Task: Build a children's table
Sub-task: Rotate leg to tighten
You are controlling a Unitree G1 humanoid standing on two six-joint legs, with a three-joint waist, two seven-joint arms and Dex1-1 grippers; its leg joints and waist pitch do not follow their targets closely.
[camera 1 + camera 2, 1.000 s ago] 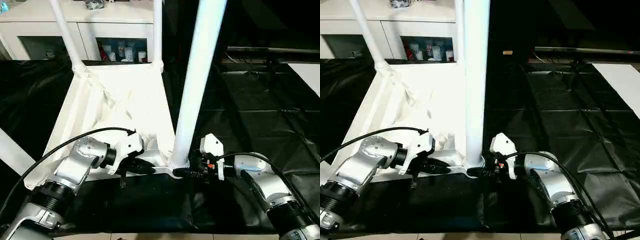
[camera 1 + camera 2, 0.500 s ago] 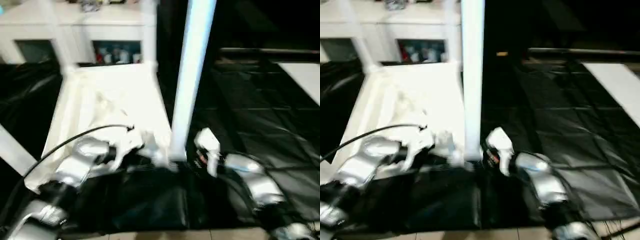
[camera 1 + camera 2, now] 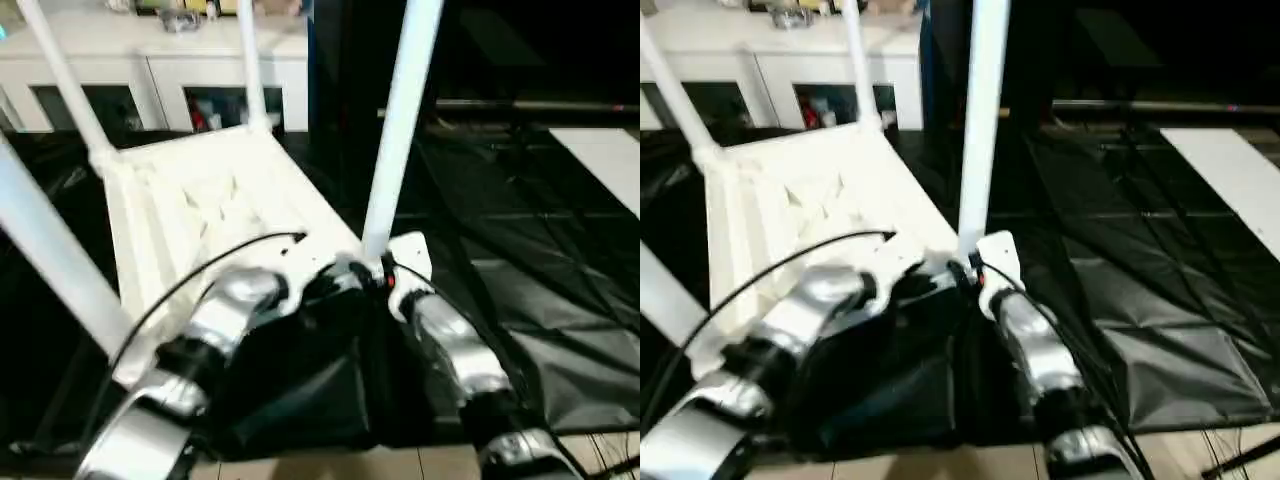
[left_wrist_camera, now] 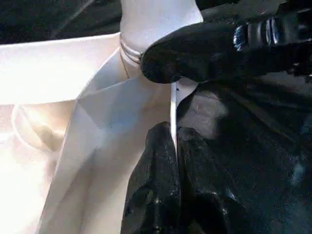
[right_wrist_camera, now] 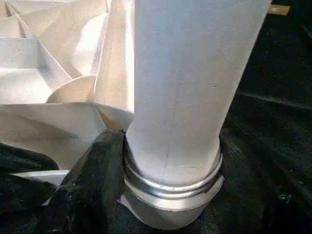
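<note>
The children's table lies upside down on the black sheet, ribbed underside up, with its white legs standing in the corner sockets. My left gripper is shut on the thin white rim of the top, right beside the near right socket. My right gripper is closed around the base of the near right leg, just above its socket. One black finger presses against the leg's ringed collar; the other finger is hidden behind the leg. Both silver forearms reach forward to that corner.
A white cabinet with glass doors stands behind the table. The black sheet spreads wide to the right and bunches up under my forearms. A white panel lies at the far right. Floor tiles show at the sheet's near edge.
The whole view has shifted and blurred, so my head has moved. The table now sits turned, with its near right corner further from me. Both grippers keep their hold at that corner.
</note>
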